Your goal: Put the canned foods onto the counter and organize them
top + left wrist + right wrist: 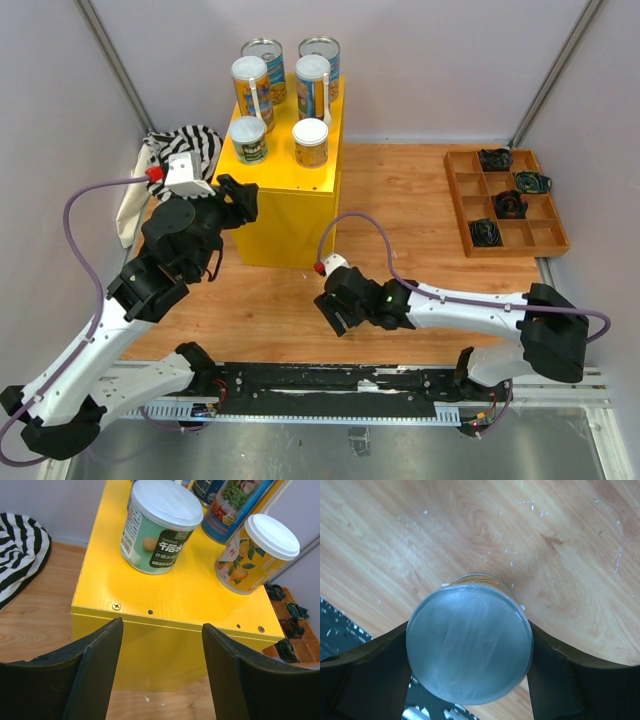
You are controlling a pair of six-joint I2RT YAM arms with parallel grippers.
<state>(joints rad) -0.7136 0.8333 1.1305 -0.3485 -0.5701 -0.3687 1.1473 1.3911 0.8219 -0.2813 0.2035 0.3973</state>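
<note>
The yellow counter (285, 200) stands at the back left and bears several cans: two silver-topped (262, 50), two tall with white lids (313, 80) and two short (248, 138). My left gripper (240, 200) is open and empty at the counter's near left corner. In the left wrist view (162, 626) it faces the counter's front edge (170, 600), below a green can (160, 525) and a yellow-orange can (255, 552). My right gripper (335, 310) is low over the wooden floor. In the right wrist view (469, 630) it is shut on a can with a greyish lid (469, 645).
A brown compartmented tray (505, 238) with dark objects lies at the right. A black-and-white striped cloth (185, 145) sits left of the counter, also in the left wrist view (20, 555). A black rail (330, 385) runs along the near edge.
</note>
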